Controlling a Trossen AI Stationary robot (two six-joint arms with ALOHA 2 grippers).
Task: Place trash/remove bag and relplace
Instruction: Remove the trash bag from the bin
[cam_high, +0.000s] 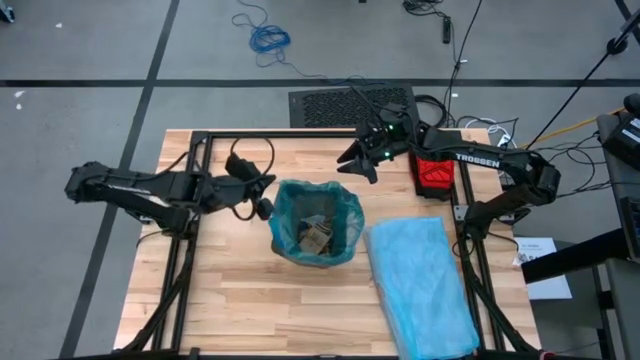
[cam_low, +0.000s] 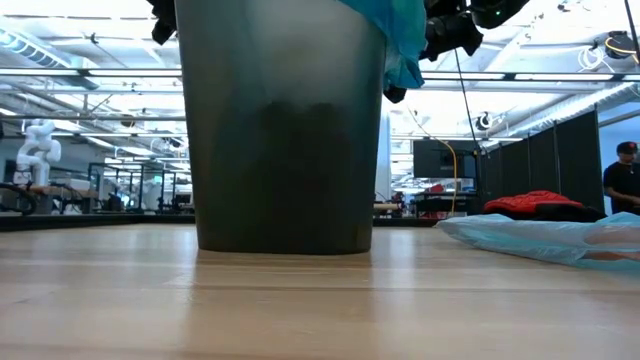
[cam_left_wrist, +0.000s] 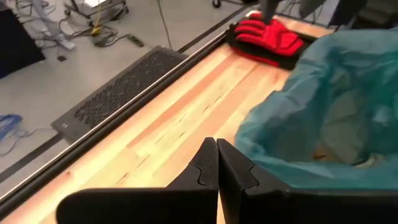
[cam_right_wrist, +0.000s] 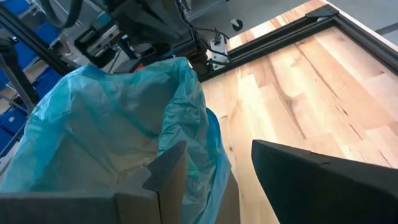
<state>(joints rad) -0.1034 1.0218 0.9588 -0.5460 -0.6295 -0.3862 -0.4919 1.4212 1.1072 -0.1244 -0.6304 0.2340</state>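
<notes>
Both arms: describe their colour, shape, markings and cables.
Both are black, jointed arms ending in flat, angular two-finger grippers: left gripper, right gripper. The right arm bears white "TROSSEN" lettering and a green light near its wrist. A black cable loops above the left arm.

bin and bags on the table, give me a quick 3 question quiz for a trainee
1. True or false: the trash already lies inside the teal bag lining the bin.
2. Which gripper has its fingers shut? A) left gripper B) right gripper C) both
3. Fill in: the red glove lies at the table's far edge, beside the ____ arm.

Key
1. True: paper wads show in the lined bin.
2. A: the left gripper's fingers are pressed together by the bin's rim; the right gripper is open at the rim's far side.
3. Right. The sky-blue bag lies flat nearer the front.
</notes>
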